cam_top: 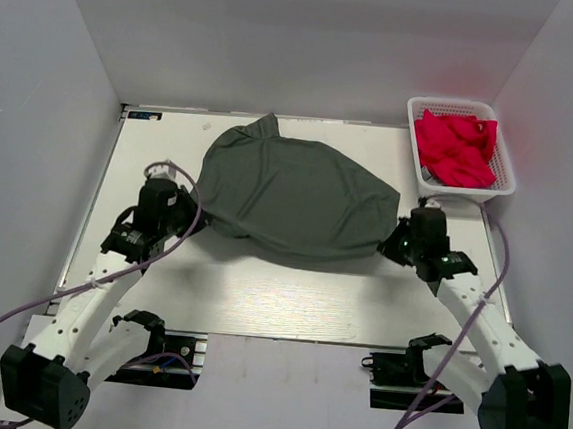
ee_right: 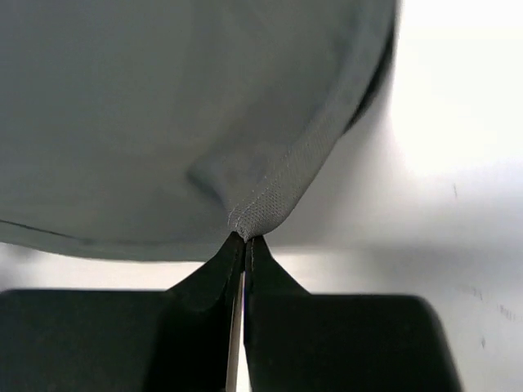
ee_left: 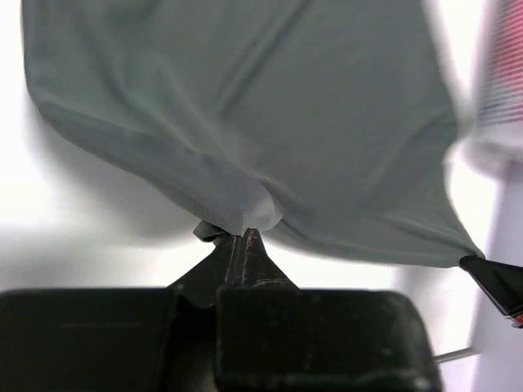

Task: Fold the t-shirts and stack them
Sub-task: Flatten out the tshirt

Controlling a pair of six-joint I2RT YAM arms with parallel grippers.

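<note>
A dark charcoal-grey t-shirt (cam_top: 293, 195) hangs stretched between my two grippers above the middle of the table. My left gripper (cam_top: 189, 209) is shut on its left edge; in the left wrist view the cloth (ee_left: 245, 122) bunches at the closed tips of the left gripper (ee_left: 243, 233). My right gripper (cam_top: 393, 241) is shut on the right hem. In the right wrist view the stitched hem (ee_right: 278, 192) is pinched by the right gripper (ee_right: 246, 238). Bright red-pink t-shirts (cam_top: 456, 147) lie crumpled in the basket at the back right.
A white mesh basket (cam_top: 505, 158) stands at the table's back right corner, close to the right arm. The pale table top (cam_top: 259, 297) runs bare in front of the hanging shirt. Grey walls enclose the left, back and right sides.
</note>
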